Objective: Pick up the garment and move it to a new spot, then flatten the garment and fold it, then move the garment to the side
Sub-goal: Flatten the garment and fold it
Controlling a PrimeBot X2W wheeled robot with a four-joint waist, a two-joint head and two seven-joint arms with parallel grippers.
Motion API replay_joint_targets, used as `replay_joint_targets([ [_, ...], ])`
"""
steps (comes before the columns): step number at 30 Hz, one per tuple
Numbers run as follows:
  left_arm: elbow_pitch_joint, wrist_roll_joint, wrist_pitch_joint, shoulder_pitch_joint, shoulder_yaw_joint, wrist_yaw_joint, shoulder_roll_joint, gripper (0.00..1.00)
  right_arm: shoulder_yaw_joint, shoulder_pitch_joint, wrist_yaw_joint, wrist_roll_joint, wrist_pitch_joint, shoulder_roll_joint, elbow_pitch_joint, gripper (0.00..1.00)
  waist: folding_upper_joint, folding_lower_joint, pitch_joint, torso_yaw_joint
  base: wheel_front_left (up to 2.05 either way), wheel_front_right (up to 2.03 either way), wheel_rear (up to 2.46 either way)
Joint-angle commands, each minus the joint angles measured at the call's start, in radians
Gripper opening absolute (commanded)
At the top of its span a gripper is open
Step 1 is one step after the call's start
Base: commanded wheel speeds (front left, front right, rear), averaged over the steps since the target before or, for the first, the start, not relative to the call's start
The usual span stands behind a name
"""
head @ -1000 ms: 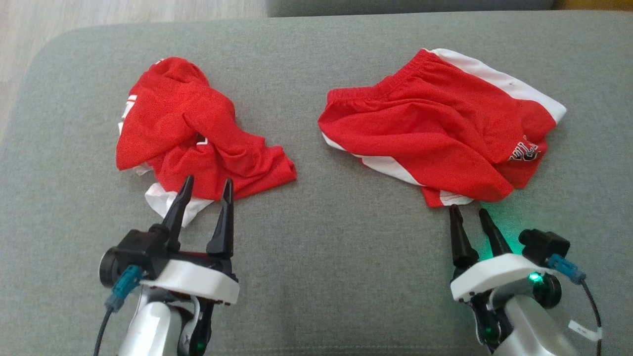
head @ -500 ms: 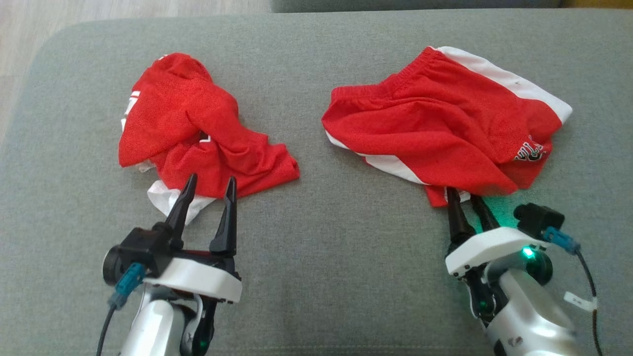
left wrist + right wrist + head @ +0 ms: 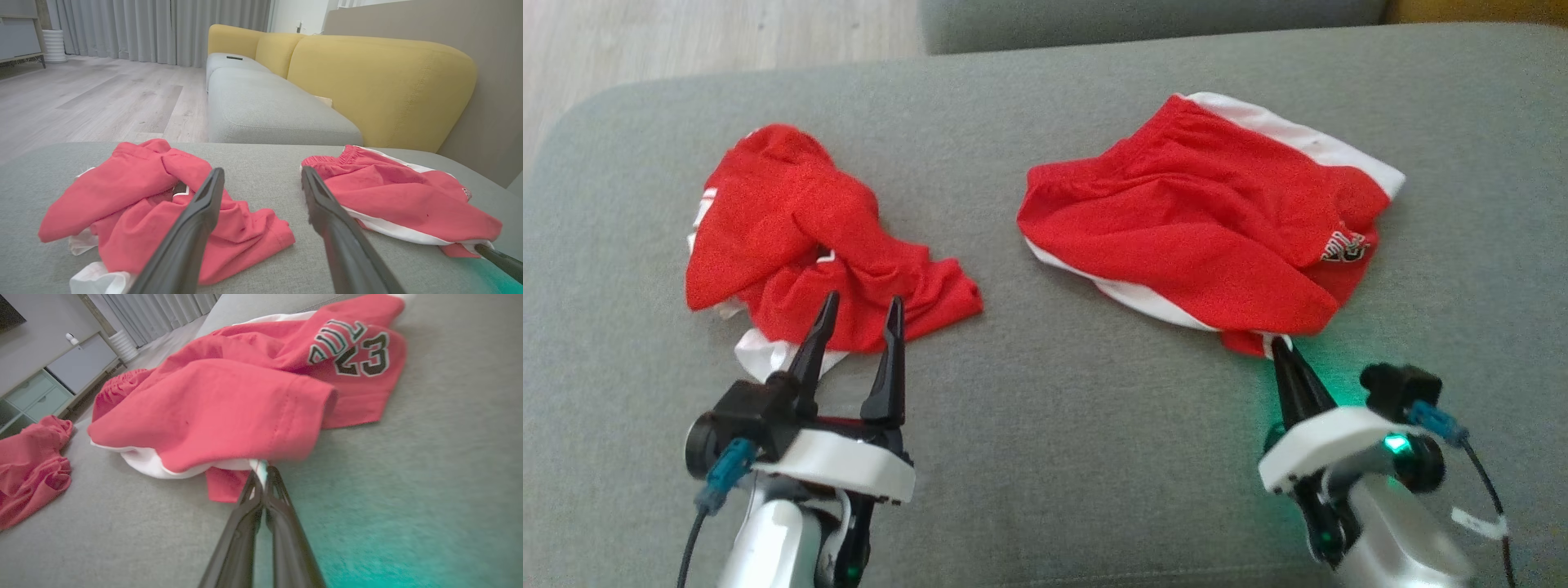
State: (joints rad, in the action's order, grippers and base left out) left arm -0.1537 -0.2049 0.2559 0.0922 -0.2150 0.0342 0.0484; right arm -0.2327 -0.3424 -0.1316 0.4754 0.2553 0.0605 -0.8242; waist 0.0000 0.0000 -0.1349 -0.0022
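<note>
- Right gripper (image 3: 1276,347) is pinching its fingers on the near hem of the red shorts (image 3: 1192,237) (a handle for lifting), which are lying on the sofa seat (image 3: 1054,457).
- Left gripper (image 3: 863,300) is hovering, fingers released, over the edge of the crumpled top (image 3: 792,237).

Red shorts (image 3: 1201,229), white side stripes, printed 23 on one leg, lying rumpled on grey cushion (image 3: 1045,425)

Left claw (image 3: 863,299), right claw (image 3: 1277,343): long dark fingers (image 3: 811,358), white wrist shells (image 3: 837,467), silver forearms (image 3: 768,547), teal plugs (image 3: 725,475), black cables (image 3: 690,545); green lamp (image 3: 1395,443) right.
</note>
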Motion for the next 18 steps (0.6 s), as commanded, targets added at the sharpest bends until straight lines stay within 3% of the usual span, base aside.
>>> replay_joint_targets([
  [1, 0.03, -0.004, 0.006, 0.017, 0.033, -0.006, 0.002, 1.0, 0.003, 0.019, 0.001, -0.042, 0.006, -0.002, 0.034, 0.0, 0.0, 0.0, 0.024, -0.022, 0.0, 0.0, 0.0],
  [11, 0.042, -0.022, 0.006, -0.013, 0.028, -0.015, 0.002, 1.0, 0.178, 0.13, 0.001, -0.213, -0.061, 0.089, 0.148, 0.0, 0.0, 0.0, 0.062, -0.095, 0.0, 0.0, 0.0],
  [18, 0.046, -0.024, 0.006, -0.009, 0.013, -0.017, 0.002, 1.0, 0.317, 0.201, 0.001, -0.295, -0.149, 0.084, 0.273, 0.0, 0.0, 0.0, 0.061, -0.117, 0.0, 0.0, 0.0],
])
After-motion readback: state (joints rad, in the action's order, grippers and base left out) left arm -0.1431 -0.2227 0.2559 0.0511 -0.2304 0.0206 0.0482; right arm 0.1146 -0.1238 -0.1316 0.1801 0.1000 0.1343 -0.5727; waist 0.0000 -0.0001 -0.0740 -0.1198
